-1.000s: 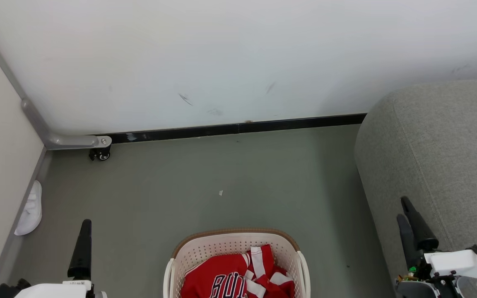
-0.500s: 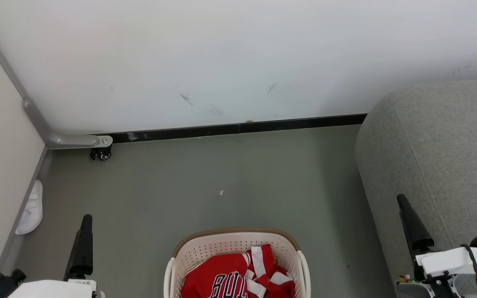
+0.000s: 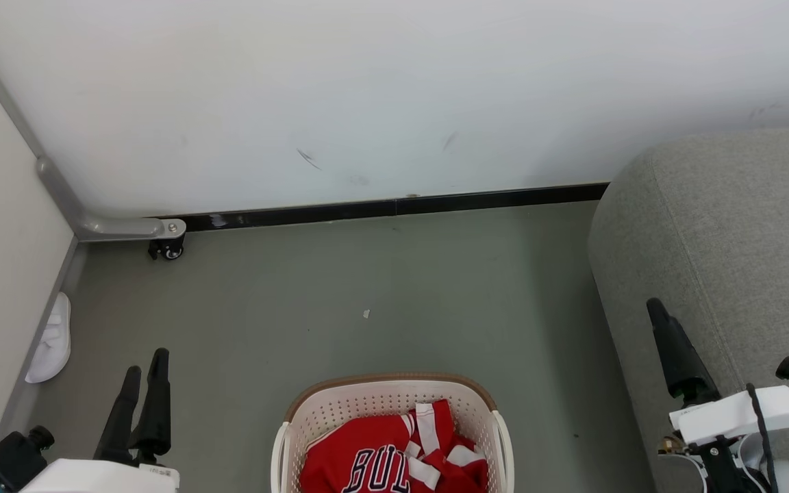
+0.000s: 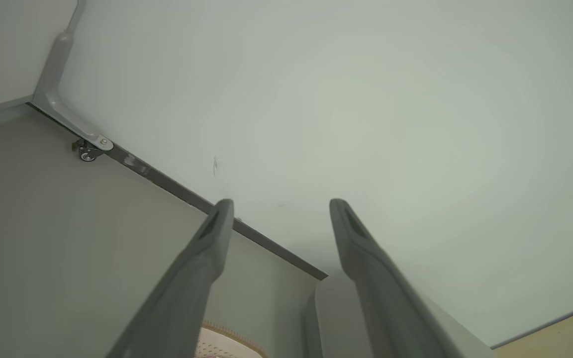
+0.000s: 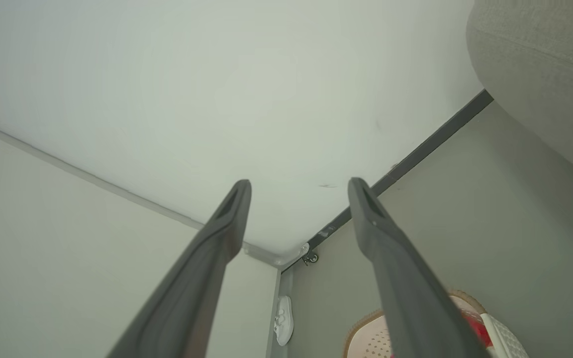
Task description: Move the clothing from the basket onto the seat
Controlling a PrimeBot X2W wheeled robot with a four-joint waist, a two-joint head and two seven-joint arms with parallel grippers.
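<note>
A scuffed white wall [image 3: 394,89] meets the grey-green floor [image 3: 394,274] at a black skirting strip. The grey fabric seat [image 3: 723,246] bulks at the right, rounded and seamed. Near it on the floor, not touching, sits the basket [image 3: 387,381], cream perforated plastic with a brown rim. The clothing [image 3: 367,455] lies crumpled inside, red with white stripes, and only "BUL" can be read. The left hand [image 4: 281,204] and right hand [image 5: 299,184] hover with fingers spread. A white slipper [image 3: 48,342] lies by the left wall.
</note>
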